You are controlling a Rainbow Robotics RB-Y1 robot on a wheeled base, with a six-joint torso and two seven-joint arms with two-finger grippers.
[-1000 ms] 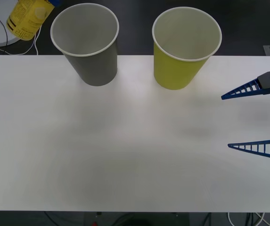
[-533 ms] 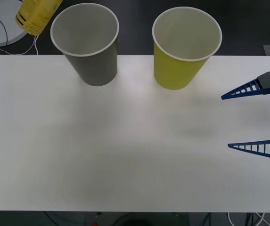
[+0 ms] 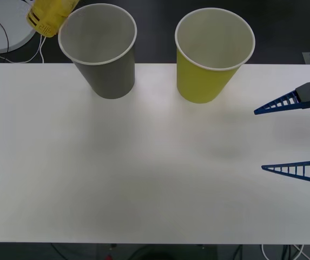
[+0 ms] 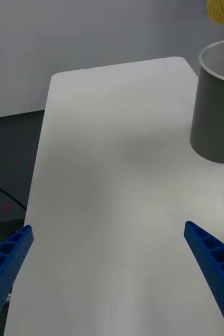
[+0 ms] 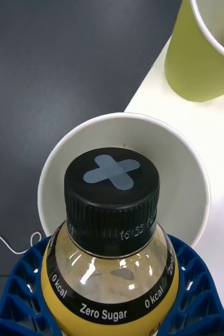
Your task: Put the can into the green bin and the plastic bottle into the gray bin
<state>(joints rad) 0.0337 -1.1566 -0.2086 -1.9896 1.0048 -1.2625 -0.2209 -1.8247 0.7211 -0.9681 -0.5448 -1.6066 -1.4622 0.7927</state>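
Left gripper [image 5: 112, 310] has its blue ribbed fingers [image 5: 22, 294] pinching the small plastic bottle with yellow contents, yellow label and black screw cap [image 5: 112, 210], wrapped round the body below the cap. In the left wrist view the cap points up, seen against the mouth of the large gray tapered paper cup with white inside, the gray bin [image 5: 54, 173], roughly centred over it. In the front view the plastic bottle [image 3: 49, 15] is in the air at the top left, just beside the gray bin's [image 3: 103, 59] rim and partly cut off by the picture edge; it is not inside yet.

Right gripper [image 3: 287, 135] sits idle at the right side of the white desk [image 3: 144, 162], fingers [image 3: 279, 103] spread wide, nothing between them; its own view shows the same spread fingers [image 4: 211, 257] above bare desk.

Large yellow-green tapered paper cup, the green bin [image 3: 209, 59], stands upright beside the gray one, apart from it. What shows of its white inside looks empty, but the bottom is hidden, so can placement cannot be confirmed.

Progress: bottle step looks near its end, with release over the gray bin left. Can step status unclear.
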